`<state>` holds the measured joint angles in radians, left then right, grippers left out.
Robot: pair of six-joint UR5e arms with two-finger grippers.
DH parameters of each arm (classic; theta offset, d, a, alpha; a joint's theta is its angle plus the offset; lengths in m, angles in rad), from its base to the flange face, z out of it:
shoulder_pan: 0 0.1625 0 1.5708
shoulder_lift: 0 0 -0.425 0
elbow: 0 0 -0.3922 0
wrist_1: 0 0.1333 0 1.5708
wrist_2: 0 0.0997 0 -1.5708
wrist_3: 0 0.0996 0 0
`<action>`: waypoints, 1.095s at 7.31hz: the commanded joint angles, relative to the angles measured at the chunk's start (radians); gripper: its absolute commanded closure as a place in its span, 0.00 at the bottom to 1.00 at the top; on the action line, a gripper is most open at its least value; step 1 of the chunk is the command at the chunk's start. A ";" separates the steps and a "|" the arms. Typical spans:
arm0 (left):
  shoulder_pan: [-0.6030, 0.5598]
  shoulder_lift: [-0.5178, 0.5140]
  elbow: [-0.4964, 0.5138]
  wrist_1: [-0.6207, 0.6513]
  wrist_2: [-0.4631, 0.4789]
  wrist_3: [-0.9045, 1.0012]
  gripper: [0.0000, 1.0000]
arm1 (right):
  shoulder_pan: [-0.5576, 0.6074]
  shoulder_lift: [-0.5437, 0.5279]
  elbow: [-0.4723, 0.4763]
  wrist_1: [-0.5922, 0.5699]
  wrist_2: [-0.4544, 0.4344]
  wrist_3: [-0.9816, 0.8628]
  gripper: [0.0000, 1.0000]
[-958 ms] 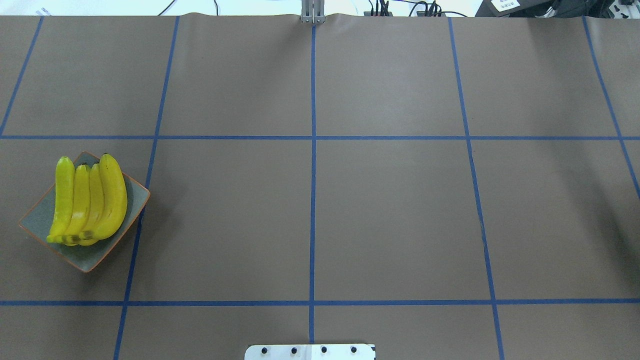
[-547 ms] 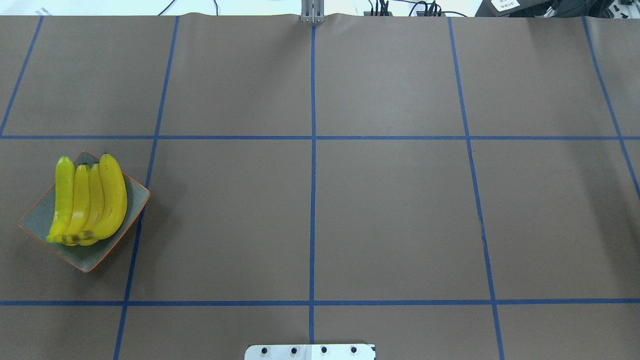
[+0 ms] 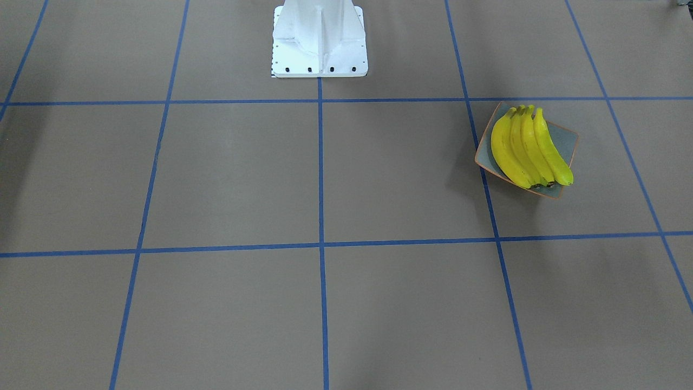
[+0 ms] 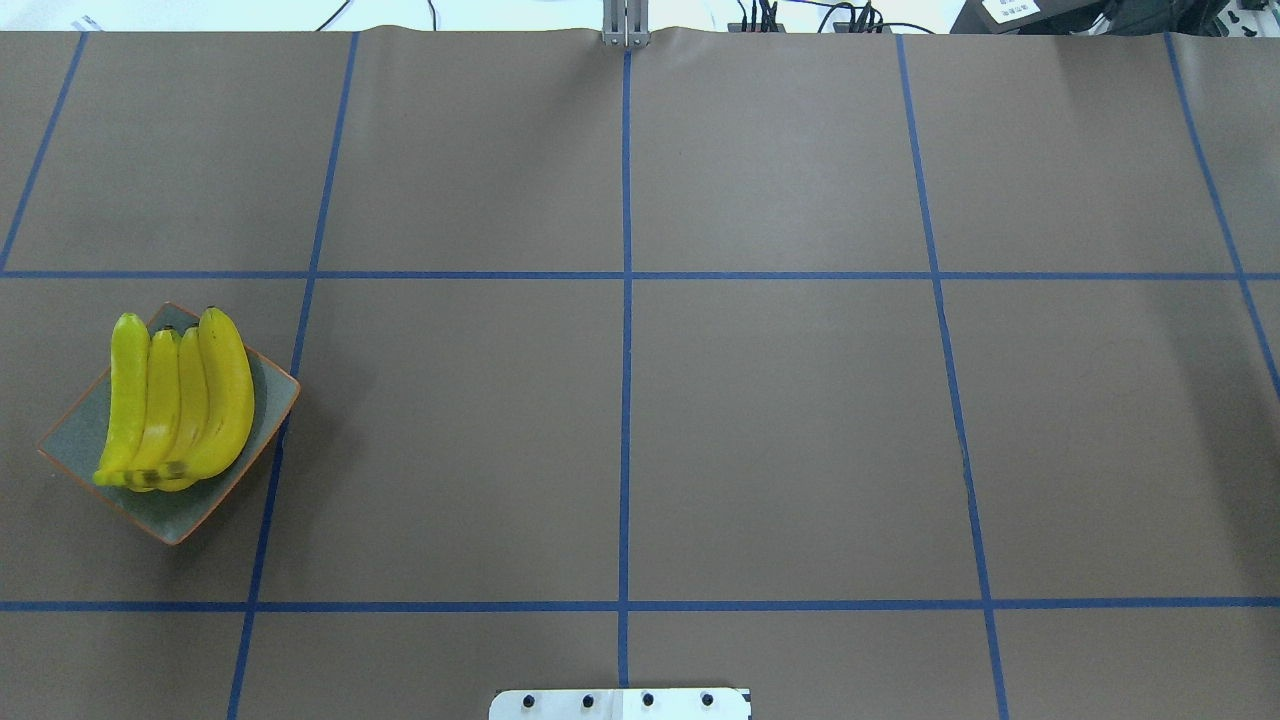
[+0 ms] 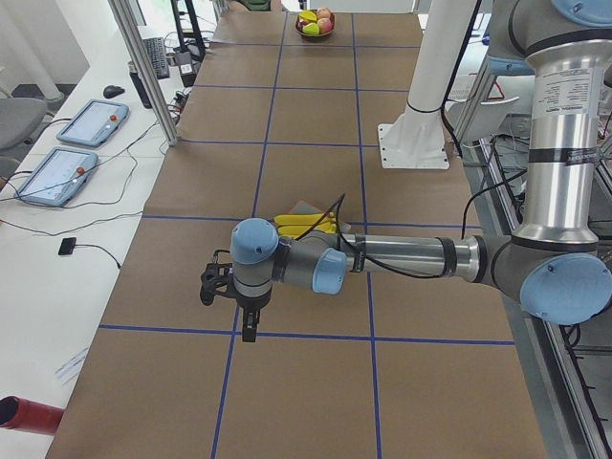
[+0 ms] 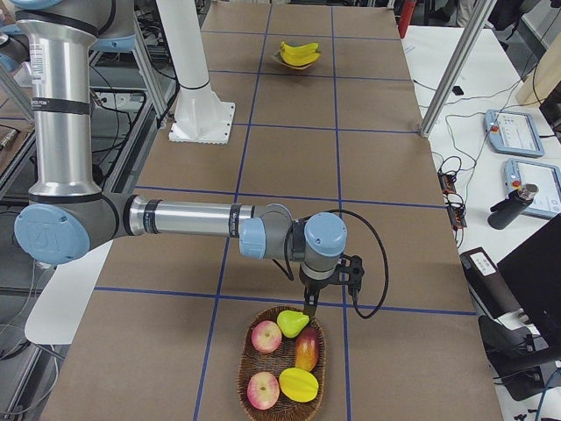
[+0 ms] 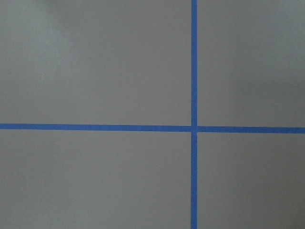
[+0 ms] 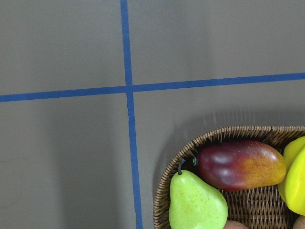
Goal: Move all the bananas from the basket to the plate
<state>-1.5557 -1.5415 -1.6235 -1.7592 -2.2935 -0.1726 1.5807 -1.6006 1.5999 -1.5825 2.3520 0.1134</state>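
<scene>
Several yellow bananas (image 4: 175,400) lie side by side on the square grey-green plate (image 4: 70,440) with its orange rim, at the table's left. The front-facing view shows the same bananas (image 3: 528,149) on the plate (image 3: 566,141). The wicker basket (image 6: 250,355) stands at the table's right end and holds apples, a green pear (image 8: 195,202), a mango (image 8: 240,164) and a yellow fruit. My right gripper (image 6: 308,309) hangs just over the basket's near rim. My left gripper (image 5: 247,330) hangs over bare table, short of the plate. Whether either is open or shut I cannot tell.
The robot's white base (image 3: 319,40) stands at the table's middle edge. Blue tape lines (image 4: 625,400) mark a grid on the brown table cover. Tablets and cables lie on side tables (image 5: 67,163) beyond the table's long edge.
</scene>
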 commanded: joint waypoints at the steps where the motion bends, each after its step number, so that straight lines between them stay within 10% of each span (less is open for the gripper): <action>1: 0.002 0.003 -0.004 0.003 -0.001 -0.005 0.00 | -0.002 0.002 0.000 0.004 0.012 0.025 0.00; 8: 0.000 0.015 -0.001 0.003 -0.007 -0.005 0.00 | -0.004 -0.005 0.006 0.004 0.016 0.022 0.00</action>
<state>-1.5555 -1.5266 -1.6258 -1.7564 -2.3009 -0.1779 1.5769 -1.6045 1.6069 -1.5784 2.3695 0.1350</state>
